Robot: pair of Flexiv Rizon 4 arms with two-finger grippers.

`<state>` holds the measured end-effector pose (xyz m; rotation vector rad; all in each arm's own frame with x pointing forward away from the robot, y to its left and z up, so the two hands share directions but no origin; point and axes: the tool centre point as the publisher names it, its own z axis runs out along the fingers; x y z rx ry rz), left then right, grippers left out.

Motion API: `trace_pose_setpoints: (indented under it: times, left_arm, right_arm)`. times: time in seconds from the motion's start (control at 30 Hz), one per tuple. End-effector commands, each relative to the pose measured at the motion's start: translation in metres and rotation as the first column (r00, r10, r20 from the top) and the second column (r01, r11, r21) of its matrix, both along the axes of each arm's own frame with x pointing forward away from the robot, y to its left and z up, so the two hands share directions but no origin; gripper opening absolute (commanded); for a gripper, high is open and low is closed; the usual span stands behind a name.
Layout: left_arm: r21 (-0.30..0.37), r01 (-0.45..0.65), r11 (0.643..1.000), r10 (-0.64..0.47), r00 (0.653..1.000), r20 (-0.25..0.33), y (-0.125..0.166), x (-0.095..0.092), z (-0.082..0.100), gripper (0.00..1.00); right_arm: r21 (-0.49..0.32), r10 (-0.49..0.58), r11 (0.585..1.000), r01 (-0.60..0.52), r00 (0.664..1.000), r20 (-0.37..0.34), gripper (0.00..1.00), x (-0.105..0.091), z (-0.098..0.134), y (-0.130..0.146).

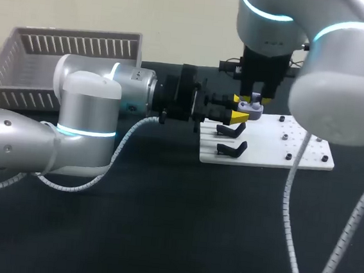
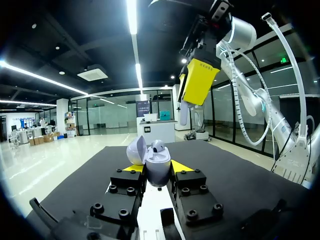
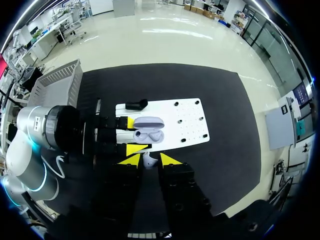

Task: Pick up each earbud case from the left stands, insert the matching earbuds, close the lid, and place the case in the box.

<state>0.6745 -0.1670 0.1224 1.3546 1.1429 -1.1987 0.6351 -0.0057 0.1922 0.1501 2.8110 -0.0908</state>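
The left tool (image 2: 157,168) grips the open earbud case (image 3: 148,136), lid tipped back, over the white board (image 1: 300,151). Above the case but off to its side, the right tool (image 3: 148,158) pinches 1 earbud (image 3: 148,162), so insertion likely calls for a sideways shift before the descent.

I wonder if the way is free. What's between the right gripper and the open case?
Only the earbud the right gripper holds; the rest of the gap to the case is bare, seen in the left wrist view.
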Motion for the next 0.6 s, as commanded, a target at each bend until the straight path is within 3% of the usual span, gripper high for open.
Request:
trace_pose_setpoints:
  times: [0.03, 0.6]
  left_arm:
    - [-0.003, -0.005, 1.0, 0.005, 1.0, 0.003, 0.0, -0.001, -0.001, 0.0]
    - [-0.003, -0.005, 1.0, 0.005, 1.0, 0.003, 0.0, -0.001, -0.001, 0.0]
  right_arm:
    - [-0.02, -0.006, 1.0, 0.006, 1.0, -0.019, 0.0, 0.01, -0.003, 0.009]
    - [-0.025, 0.006, 1.0, -0.007, 0.999, -0.039, 0.0, 0.02, -0.017, 0.008]
